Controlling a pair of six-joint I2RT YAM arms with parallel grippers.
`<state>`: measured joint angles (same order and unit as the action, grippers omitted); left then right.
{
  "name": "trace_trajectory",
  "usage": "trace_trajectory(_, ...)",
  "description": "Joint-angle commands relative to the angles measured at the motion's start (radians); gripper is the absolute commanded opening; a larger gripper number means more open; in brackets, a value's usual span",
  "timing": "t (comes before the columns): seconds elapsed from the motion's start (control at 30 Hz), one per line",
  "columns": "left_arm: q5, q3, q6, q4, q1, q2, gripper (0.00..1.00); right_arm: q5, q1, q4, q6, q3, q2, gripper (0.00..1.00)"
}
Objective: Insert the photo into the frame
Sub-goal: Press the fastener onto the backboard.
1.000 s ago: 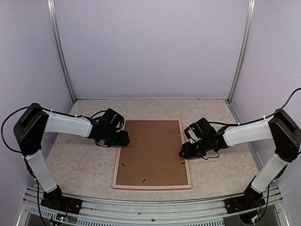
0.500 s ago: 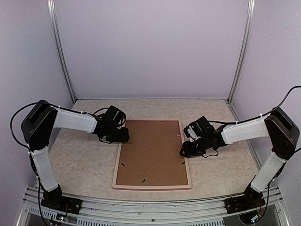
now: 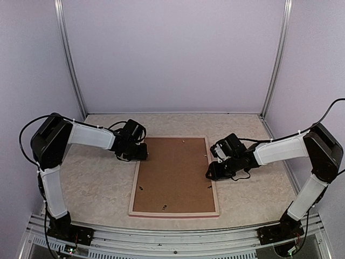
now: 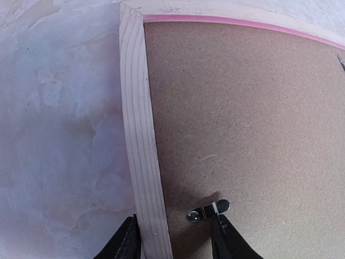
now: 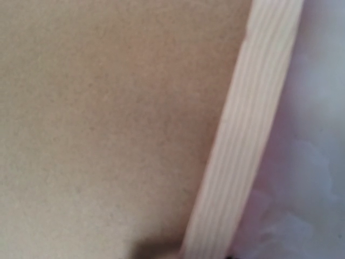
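The frame (image 3: 174,214) lies face down in the middle of the table, its pale wood back up. The brown backing board (image 3: 172,175) fills it. The photo is hidden. My left gripper (image 3: 141,156) is low at the frame's left rail near the far corner. In the left wrist view it (image 4: 175,237) is open, its fingers (image 4: 126,243) astride the rail (image 4: 137,135), the right fingertip beside a small metal clip (image 4: 207,210) on the board (image 4: 242,118). My right gripper (image 3: 210,175) is low at the right rail (image 5: 253,118); its fingers barely show.
Small dark clips (image 3: 141,188) dot the board's edges. The marbled tabletop (image 3: 91,183) is walled by lilac panels at the back and sides, with metal posts (image 3: 70,59) in the back corners.
My left gripper has moved toward the far end of the frame's left rail. The right gripper has shifted only slightly. The frame and board have not moved.
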<state>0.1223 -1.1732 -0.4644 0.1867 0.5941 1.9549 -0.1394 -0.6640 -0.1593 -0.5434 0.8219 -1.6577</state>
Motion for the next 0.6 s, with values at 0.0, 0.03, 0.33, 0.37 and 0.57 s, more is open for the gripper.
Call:
trace_trajectory(0.0,0.018,-0.025,0.012,-0.021,-0.015,0.043,0.41,-0.012,0.011,0.021,-0.003,-0.011,0.008,0.4)
trace_trajectory(0.03,0.013,-0.025,0.01,-0.027,-0.019,0.044,0.39,-0.012,0.012,0.021,-0.003,-0.013,0.009,0.4)
trace_trajectory(0.33,-0.069,-0.026,-0.019,-0.065,-0.05,0.061,0.32,-0.018,0.011,0.03,-0.006,-0.026,0.007,0.39)
trace_trajectory(0.37,-0.071,-0.028,-0.02,-0.064,-0.049,0.063,0.34,-0.02,0.01,0.03,-0.006,-0.026,0.008,0.39)
trace_trajectory(0.57,-0.078,0.002,-0.026,-0.065,-0.041,0.049,0.46,-0.015,0.011,0.033,-0.004,-0.029,0.006,0.39)
